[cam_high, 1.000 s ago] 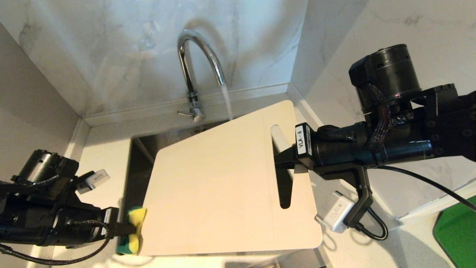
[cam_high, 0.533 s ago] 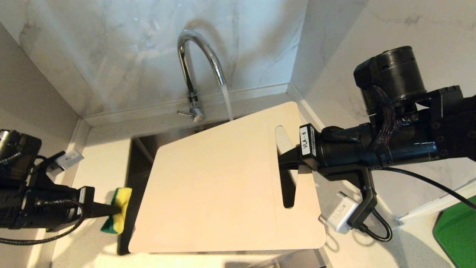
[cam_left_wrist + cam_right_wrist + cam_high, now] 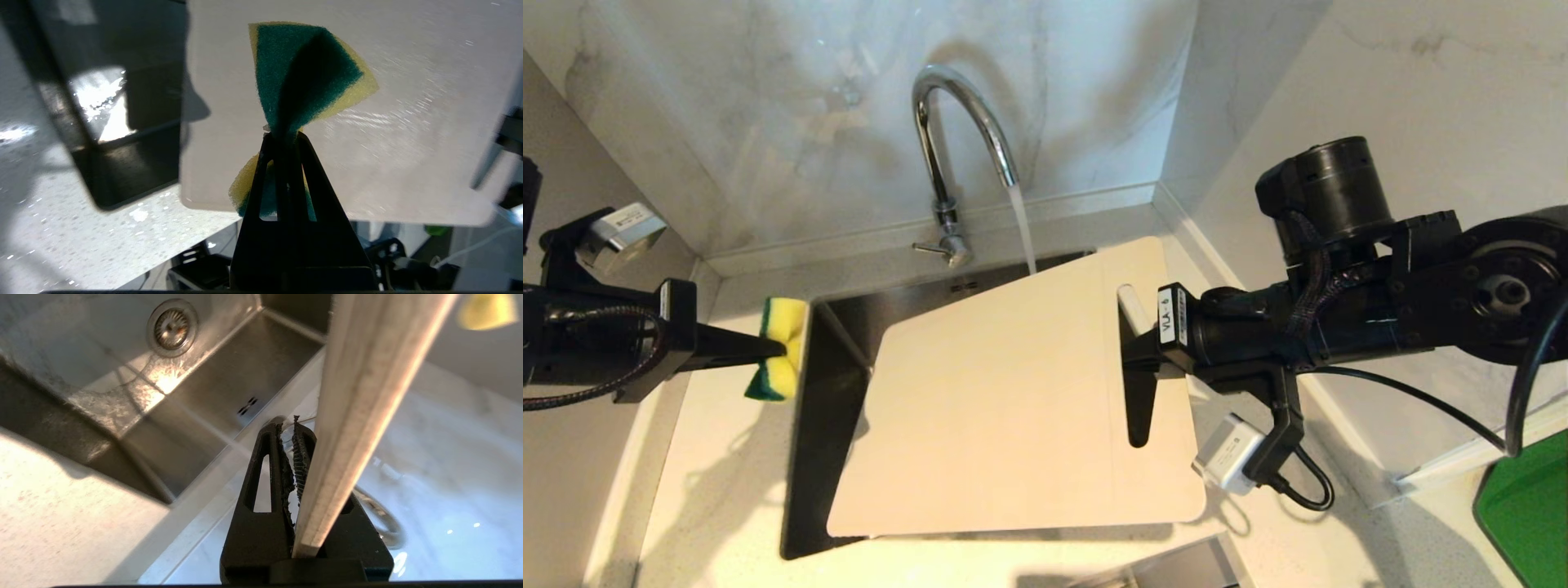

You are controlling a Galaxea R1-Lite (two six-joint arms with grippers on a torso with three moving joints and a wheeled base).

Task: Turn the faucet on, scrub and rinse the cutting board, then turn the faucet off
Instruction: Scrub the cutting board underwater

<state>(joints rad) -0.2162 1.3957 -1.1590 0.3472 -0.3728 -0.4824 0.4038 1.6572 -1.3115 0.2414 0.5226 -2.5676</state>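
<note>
Cutting board (image 3: 1013, 400) sits tilted over the sink (image 3: 821, 425), faucet stream falling behind the far edge into the sink. My right gripper (image 3: 1131, 359) pinches its slot end. Left gripper (image 3: 780, 351) squeezes the sponge (image 3: 778, 347), clear of the board, over the counter.

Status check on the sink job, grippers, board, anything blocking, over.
Left gripper shut on sponge, off the board. Right gripper shut on cutting board at slot, over sink. Faucet running. Nothing blocking.
</note>
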